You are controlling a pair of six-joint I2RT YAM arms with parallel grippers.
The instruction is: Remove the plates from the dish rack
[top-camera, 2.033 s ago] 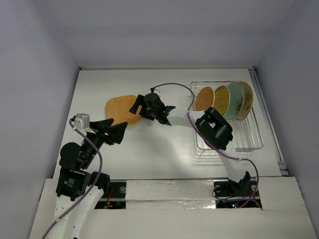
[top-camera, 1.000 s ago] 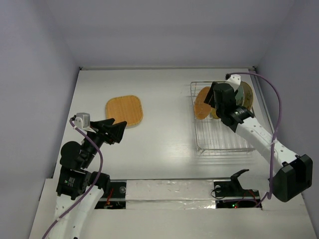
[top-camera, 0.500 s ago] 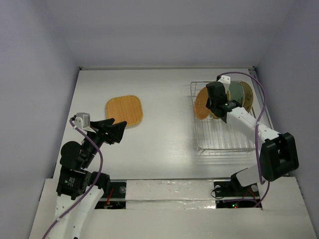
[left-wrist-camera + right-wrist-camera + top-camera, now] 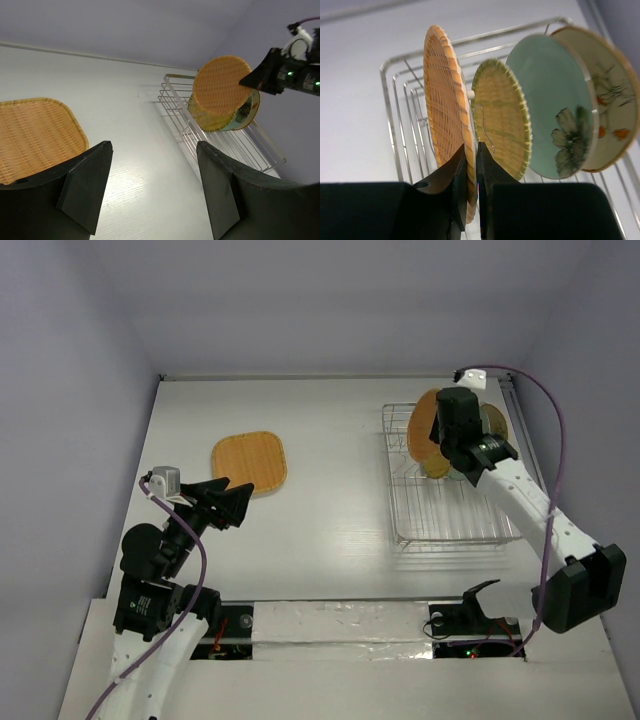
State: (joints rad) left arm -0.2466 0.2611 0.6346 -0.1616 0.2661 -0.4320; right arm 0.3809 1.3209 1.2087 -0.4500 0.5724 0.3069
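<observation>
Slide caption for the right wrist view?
Right gripper pinching the orange woven plate by its rim; yellow woven plate, green flowered plate and beige floral plate upright in the dish rack.

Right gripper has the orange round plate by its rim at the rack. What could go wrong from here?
The right gripper pinches the orange round plate only at its edge, so it may swing or slip. The yellow woven plate stands close beside it in the dish rack; a sideways pull could knock it over.

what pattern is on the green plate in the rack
The green plate is plain pale green with one grey-green flower near its lower edge; the right wrist view shows it best.
</observation>
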